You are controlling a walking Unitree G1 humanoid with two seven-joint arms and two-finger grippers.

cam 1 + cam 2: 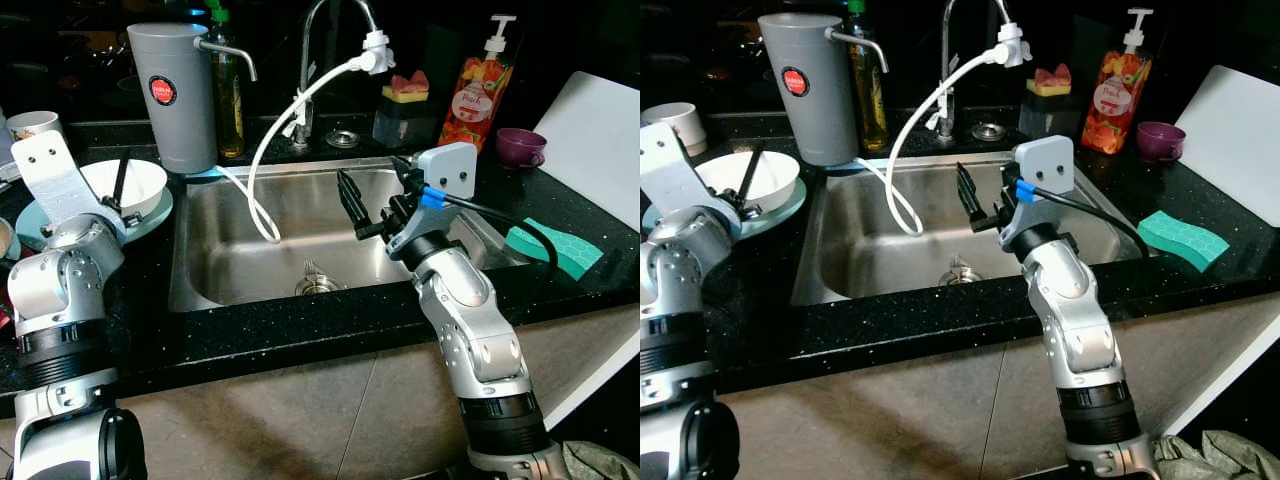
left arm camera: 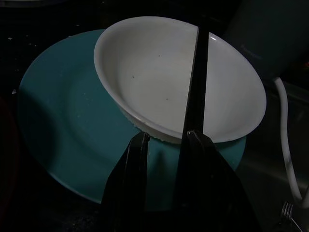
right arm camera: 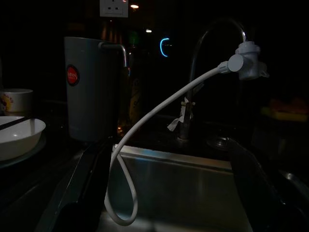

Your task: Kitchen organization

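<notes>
I have the left gripper (image 2: 164,140) at the white bowl (image 2: 178,77) on the teal plate (image 2: 63,125), left of the sink (image 1: 240,270) — fingers narrowly parted, both short of the rim, a long black utensil between them. I'd pinch the utensil firmly and lift straight. The right gripper (image 1: 375,195) hovers spread over the basin. The grey water filter jug (image 1: 178,95) and its white hose (image 1: 275,130) crowd the route.
</notes>
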